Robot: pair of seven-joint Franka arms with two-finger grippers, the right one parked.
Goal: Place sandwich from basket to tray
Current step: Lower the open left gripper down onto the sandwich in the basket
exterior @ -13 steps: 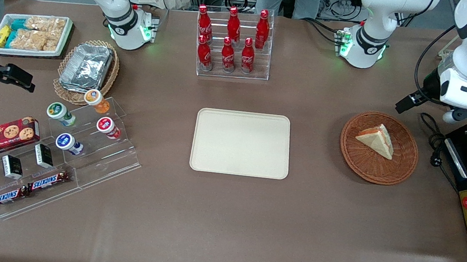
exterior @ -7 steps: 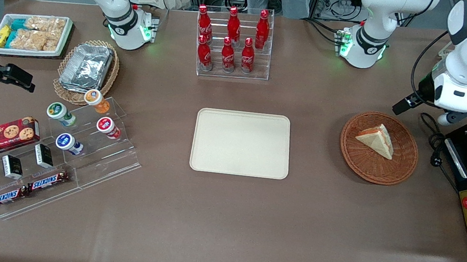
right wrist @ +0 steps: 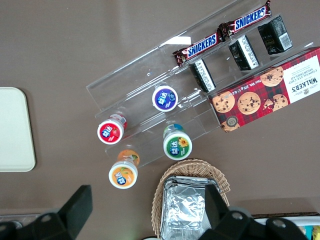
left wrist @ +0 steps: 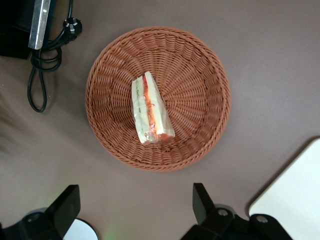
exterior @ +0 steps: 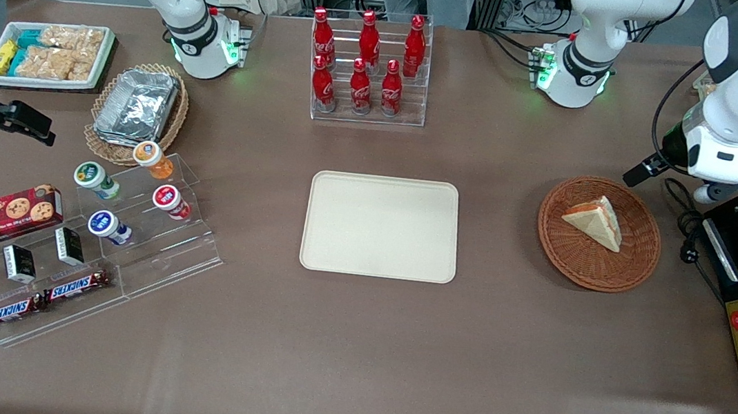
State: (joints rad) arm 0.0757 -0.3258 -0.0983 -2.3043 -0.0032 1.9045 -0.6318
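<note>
Sandwich lies inside the reddish-brown basket, resting on its side with the striped filling edge showing in the left wrist view, so nothing of the task has been carried out so far. The tray sits bare at the middle of the table, well apart from the basket, which stands toward the working arm's end.

The gripper hangs high over the table just beside the basket, its two fingers spread wide apart with nothing between them; the wrist camera looks almost straight down on the basket and the sandwich in it. In the front view the arm's hand shows above the table near the basket's rim, farther from the camera than the sandwich.

By my reckoning this is the approach only. Everything is left: bringing the spread fingers down over the wedge, closing on it (soft bread, so a gentle squeeze seems wise), lifting it clear of the wicker rim, carrying it across to the tray and setting it down
</note>
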